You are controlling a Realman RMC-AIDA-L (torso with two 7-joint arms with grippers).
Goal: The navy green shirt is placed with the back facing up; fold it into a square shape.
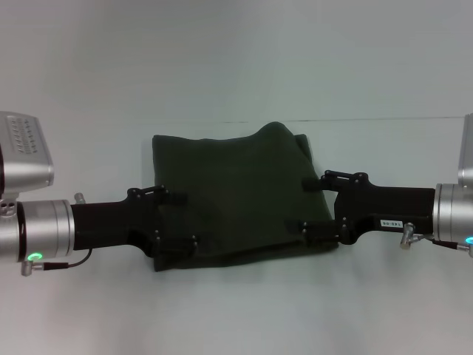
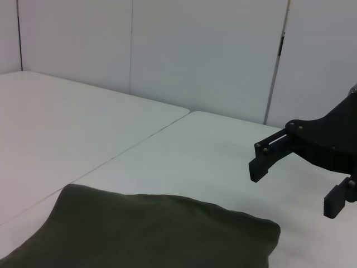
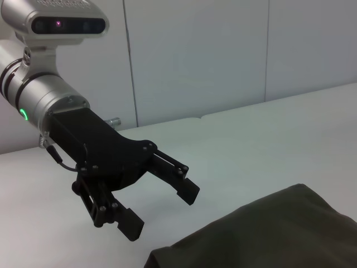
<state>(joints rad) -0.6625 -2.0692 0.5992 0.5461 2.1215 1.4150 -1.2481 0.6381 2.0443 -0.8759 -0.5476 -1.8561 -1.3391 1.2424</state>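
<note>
The navy green shirt (image 1: 236, 196) lies folded into a rough square on the white table, plain side up, with no letters showing. My left gripper (image 1: 179, 220) is open and empty at the shirt's left edge. My right gripper (image 1: 310, 207) is open and empty at its right edge. The left wrist view shows the shirt (image 2: 139, 234) and the right gripper (image 2: 294, 187) hovering open beyond it. The right wrist view shows the shirt (image 3: 268, 234) and the left gripper (image 3: 162, 211) open just off its edge, above the table.
The white table (image 1: 236, 310) extends around the shirt on all sides, with a seam line (image 1: 369, 118) running across behind the shirt. Pale wall panels (image 2: 212, 50) stand beyond the table.
</note>
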